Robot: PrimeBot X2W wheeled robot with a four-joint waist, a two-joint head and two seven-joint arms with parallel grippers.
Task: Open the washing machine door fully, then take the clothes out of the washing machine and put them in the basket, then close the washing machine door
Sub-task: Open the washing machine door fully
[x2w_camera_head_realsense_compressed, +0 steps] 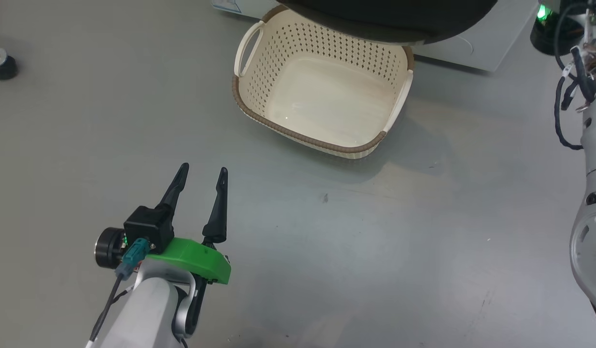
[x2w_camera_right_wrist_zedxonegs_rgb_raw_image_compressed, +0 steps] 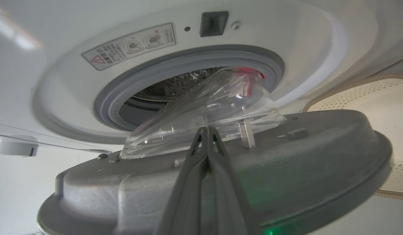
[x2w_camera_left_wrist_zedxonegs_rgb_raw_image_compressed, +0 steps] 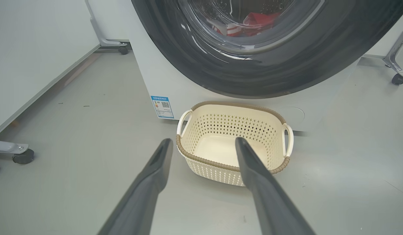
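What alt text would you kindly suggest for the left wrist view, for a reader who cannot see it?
The open left gripper points at an empty cream basket on the grey floor before the white washing machine. Above, red clothes show through the glass of the washing machine door.

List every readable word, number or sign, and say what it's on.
Blue sticker on the washing machine: QR code, print too small to read.
Warning label by the grey gasket: red triangle, red cross, text too blurred.
Nothing quotable.
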